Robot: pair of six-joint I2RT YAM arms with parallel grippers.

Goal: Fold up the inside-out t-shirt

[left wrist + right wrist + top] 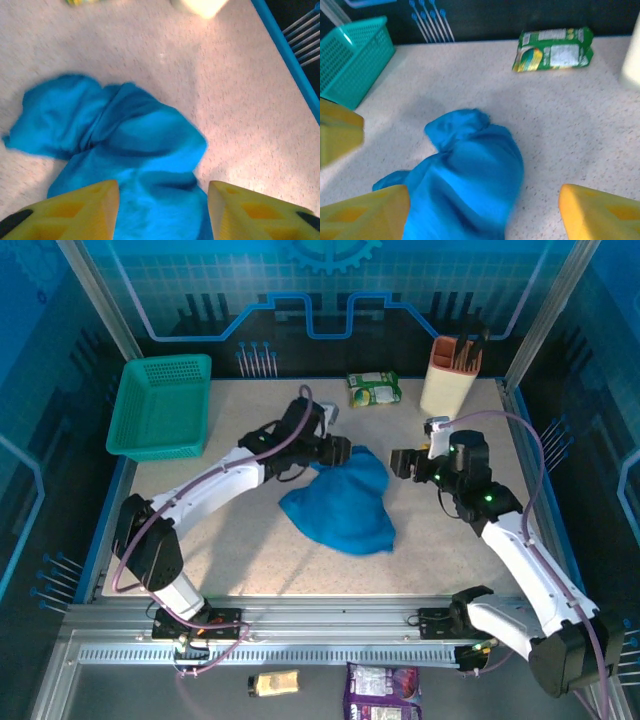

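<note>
The t-shirt [340, 505] lies in a crumpled heap near the middle of the worktop [230, 550], and we cannot pick out a collar, hem or sleeve. Our left hand [338, 452] hovers well above the heap's far-left edge with its fingers apart. Cloth shows below and between them, but nothing is clamped. Our right hand [400, 462] hovers just beside the heap's right side, fingers wide apart and empty.

We judge that the step in hand is opening the shirt out flat before any fold. To do it well, we each pinch a single layer at an outer edge, not a bunched handful. We lift only enough to free the cloth, then draw apart sideways so the creases open. We stay clear of the snack packet [374, 389] at the far edge.
</note>
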